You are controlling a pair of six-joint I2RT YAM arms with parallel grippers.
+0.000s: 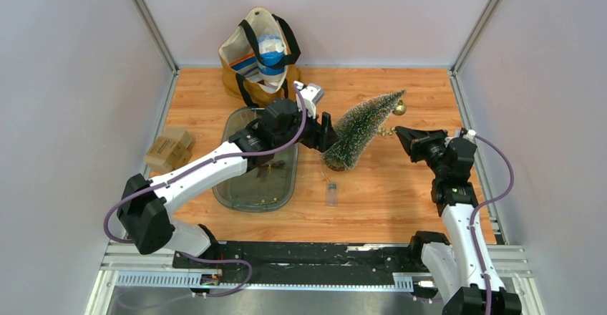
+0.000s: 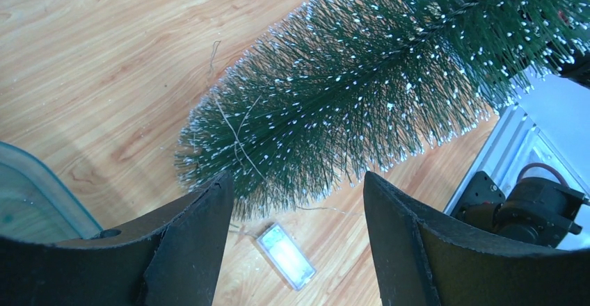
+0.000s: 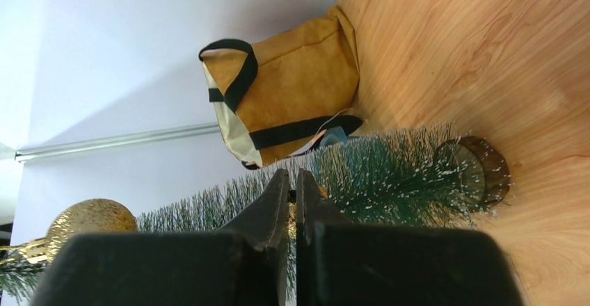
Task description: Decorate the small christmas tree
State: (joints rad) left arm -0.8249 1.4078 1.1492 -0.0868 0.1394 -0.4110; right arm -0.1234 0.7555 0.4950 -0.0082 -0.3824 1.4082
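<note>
The small christmas tree leans over on the wooden table, its base down at the near left and its tip toward the back right. A gold ball hangs at the tip. My left gripper stands open at the tree's lower left side. In the left wrist view the bottom needles reach just between the left gripper's fingertips. My right gripper is shut on a small sprig of gold beads beside the tree. Glittery gold shows between the shut jaws in the right wrist view.
A clear battery box on a thin wire lies on the table below the tree. A clear tray sits under the left arm. A tan tote bag stands at the back, and cardboard boxes sit at the left wall.
</note>
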